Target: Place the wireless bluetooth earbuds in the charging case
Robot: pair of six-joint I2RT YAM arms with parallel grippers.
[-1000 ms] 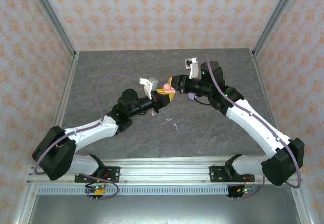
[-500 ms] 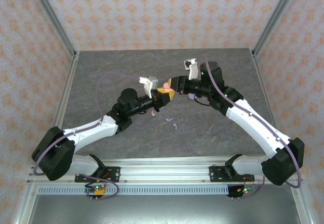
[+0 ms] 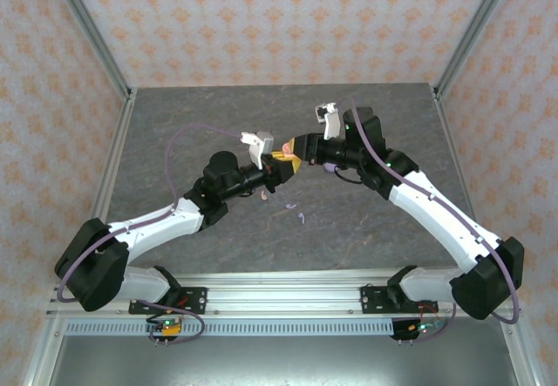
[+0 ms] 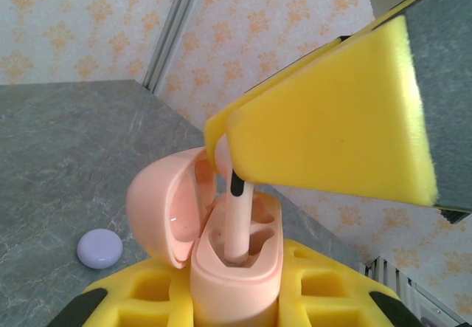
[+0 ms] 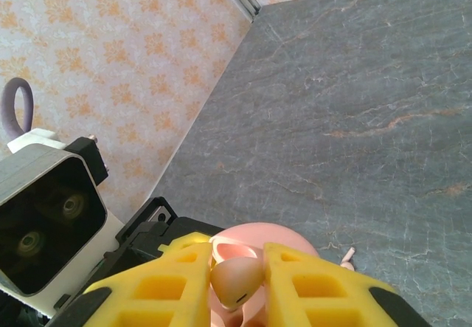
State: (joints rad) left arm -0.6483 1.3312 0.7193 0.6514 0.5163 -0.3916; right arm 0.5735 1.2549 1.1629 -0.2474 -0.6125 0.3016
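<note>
My left gripper (image 4: 236,301) is shut on the pale pink charging case (image 4: 236,275), holding it upright above the table with its lid (image 4: 166,209) swung open to the left. My right gripper (image 5: 237,272) is shut on a pale pink earbud (image 5: 237,284) directly over the case. The earbud's stem (image 4: 237,224) reaches down into one of the case's slots. From above, the two grippers meet at mid-table, the left gripper (image 3: 279,168) under the right gripper (image 3: 296,149), with the case (image 3: 283,152) between them.
A second pink earbud (image 3: 264,194) and two lilac earbuds (image 3: 292,205) (image 3: 302,219) lie loose on the grey table just nearer than the grippers. A round lilac case (image 4: 99,248) sits on the table beneath the right wrist.
Both grippers have stayed essentially in place. Their grips on the case and the earbud are unchanged.
</note>
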